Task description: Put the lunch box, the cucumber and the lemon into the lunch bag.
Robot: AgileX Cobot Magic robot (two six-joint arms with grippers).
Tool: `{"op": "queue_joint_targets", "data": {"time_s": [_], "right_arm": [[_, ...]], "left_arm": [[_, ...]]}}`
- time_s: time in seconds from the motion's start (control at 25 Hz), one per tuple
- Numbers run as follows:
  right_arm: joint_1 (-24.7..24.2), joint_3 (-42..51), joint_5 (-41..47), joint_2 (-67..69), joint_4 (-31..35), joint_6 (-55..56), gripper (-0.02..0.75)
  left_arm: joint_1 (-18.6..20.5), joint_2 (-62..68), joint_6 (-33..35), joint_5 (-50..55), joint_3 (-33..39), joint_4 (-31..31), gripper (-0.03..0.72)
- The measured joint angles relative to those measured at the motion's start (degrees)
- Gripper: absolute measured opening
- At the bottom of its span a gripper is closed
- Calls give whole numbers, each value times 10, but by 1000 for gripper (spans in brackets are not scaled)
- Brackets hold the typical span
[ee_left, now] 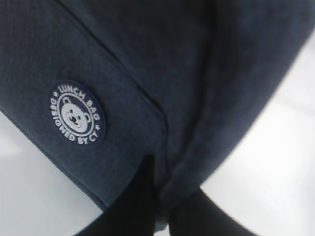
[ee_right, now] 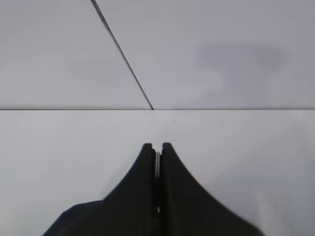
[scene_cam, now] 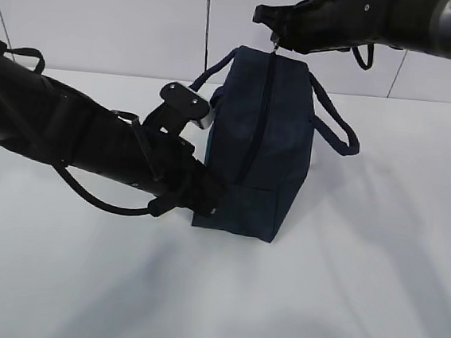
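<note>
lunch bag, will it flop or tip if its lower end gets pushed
The lunch bag is probably soft: its fabric puckers where the left gripper pinches its lower end. It stands broad and boxy on the table, so a push would more likely slide or squash it than tip it. The right gripper, at the zipper pull, may steady it.

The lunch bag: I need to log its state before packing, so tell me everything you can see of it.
The lunch bag is a boxy dark navy fabric bag standing upright on the white table, zipper closed. Two padded loop handles hang at its sides. A round bear patch reads "LUNCH BAG". The left pincer is shut on fabric at its lower corner; the right pincer is shut at the zipper's top, seemingly on the pull.
</note>
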Motion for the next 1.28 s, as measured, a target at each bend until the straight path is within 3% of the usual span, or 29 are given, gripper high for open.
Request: {"op": "queue_joint_targets", "data": {"time_s": [0.32,0.6,0.92,1.04,1.16,1.28], "right_arm": [[-15,-87,114,54,34,0,6],[-22,-112,173,69,39,0,6],[-24,-145,244,70,37,0,6],[-26,-163,268,70,36,-4,7],[-26,-175,301,70,36,-14,6],[-26,-181,323,70,36,-16,6]], "left_arm": [[0,0,-20,10,0,9,9],[0,-1,-148,51,0,112,9],[0,-13,-184,66,0,155,20],[0,-13,-196,73,0,156,122],[0,-14,-199,81,0,157,314],[1,-21,-220,95,0,169,389]]}}
